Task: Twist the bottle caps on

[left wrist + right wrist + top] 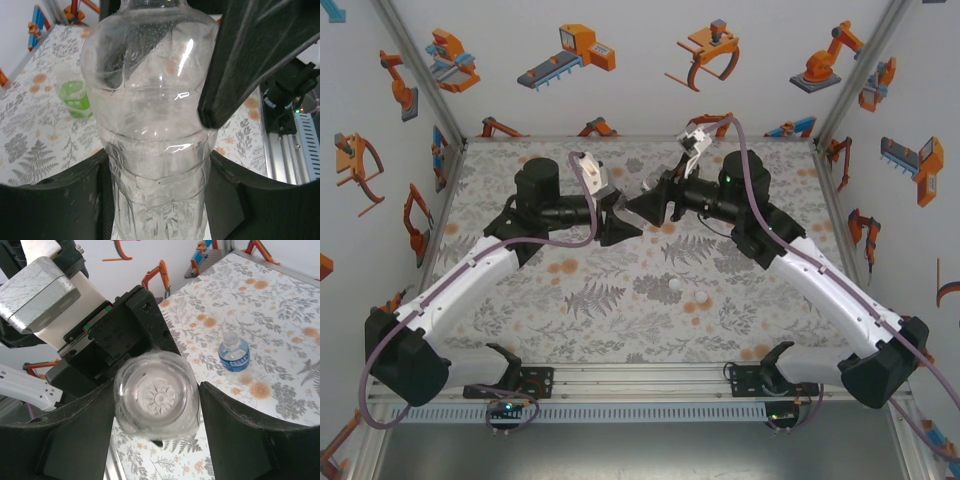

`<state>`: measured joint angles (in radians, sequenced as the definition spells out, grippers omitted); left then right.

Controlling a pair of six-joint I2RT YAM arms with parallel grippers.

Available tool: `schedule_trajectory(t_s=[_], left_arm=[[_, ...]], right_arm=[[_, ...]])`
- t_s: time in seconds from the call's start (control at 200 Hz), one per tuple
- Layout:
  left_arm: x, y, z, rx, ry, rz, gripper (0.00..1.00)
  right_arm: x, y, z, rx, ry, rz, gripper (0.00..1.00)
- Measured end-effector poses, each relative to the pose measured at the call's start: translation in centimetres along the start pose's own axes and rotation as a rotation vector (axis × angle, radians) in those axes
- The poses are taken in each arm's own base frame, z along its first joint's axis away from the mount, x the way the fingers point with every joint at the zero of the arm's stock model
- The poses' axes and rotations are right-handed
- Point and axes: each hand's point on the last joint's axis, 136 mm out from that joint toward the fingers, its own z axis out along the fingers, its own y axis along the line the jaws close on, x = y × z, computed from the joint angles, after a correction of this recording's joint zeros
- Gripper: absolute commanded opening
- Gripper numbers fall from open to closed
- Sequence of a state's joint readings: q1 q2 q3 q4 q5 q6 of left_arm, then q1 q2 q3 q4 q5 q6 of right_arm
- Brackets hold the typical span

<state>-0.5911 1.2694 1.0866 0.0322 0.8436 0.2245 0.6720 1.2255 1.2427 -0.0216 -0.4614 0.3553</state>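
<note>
The clear plastic bottle (155,125) was pinched at frame centre by the left gripper (157,160), the right gripper (156,390) flanked it with grip undetermined, and two small white round plastic caps (672,285) lay loose below centre, so capping was judged outstanding.

Leaf-patterned table (570,300), white cap (672,284), another white cap (701,297), green bottle (75,100), blue-labelled bottle (234,354)

The left arm (470,275) and right arm (825,285) wear white shells between bulky black joints. A purple-grey cable (747,170) runs along each. The fingers (50,205) are matt black, and a small green light (727,181) glows on the right wrist.
</note>
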Motion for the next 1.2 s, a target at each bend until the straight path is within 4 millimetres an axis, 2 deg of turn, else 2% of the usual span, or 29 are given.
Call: schedule_trajectory(t_s=[0.075, 0.155, 0.215, 0.371, 0.596, 0.746, 0.896, 1.082, 1.202], left_arm=[[0.5, 1.1, -0.6, -0.038, 0.016, -0.007, 0.25], [0.9, 2.4, -1.4, -0.083, 0.033, -0.019, 0.07], [1.1, 3.4, -2.0, -0.123, 0.043, -0.024, 0.00], [1.7, 6.0, -3.8, -0.222, 0.057, -0.036, 0.00], [2.8, 7.8, -5.6, -0.290, 0.092, -0.055, 0.00], [3.1, 8.2, -6.2, -0.309, 0.108, -0.044, 0.02], [3.1, 8.1, -6.6, -0.319, 0.105, -0.032, 0.06], [3.5, 7.8, -6.8, -0.320, 0.109, -0.037, 0.07], [3.9, 7.7, -6.7, -0.318, 0.114, -0.044, 0.08]], right_arm=[[0.0, -0.2, -0.5, 0.026, 0.005, -0.024, 0.61], [-0.4, -0.2, -1.0, 0.051, 0.004, -0.050, 0.61], [-0.7, -0.2, -1.6, 0.074, 0.004, -0.068, 0.61], [-0.6, -0.7, -2.4, 0.125, 0.019, -0.096, 0.61], [2.3, -2.8, -2.1, 0.206, 0.123, -0.061, 0.61], [5.9, -5.1, -1.5, 0.276, 0.229, -0.010, 0.60], [11.8, -7.8, -1.6, 0.357, 0.376, 0.059, 0.60], [19.1, -10.5, -3.0, 0.476, 0.551, 0.169, 0.60], [22.0, -11.5, -4.3, 0.543, 0.613, 0.220, 0.57]])
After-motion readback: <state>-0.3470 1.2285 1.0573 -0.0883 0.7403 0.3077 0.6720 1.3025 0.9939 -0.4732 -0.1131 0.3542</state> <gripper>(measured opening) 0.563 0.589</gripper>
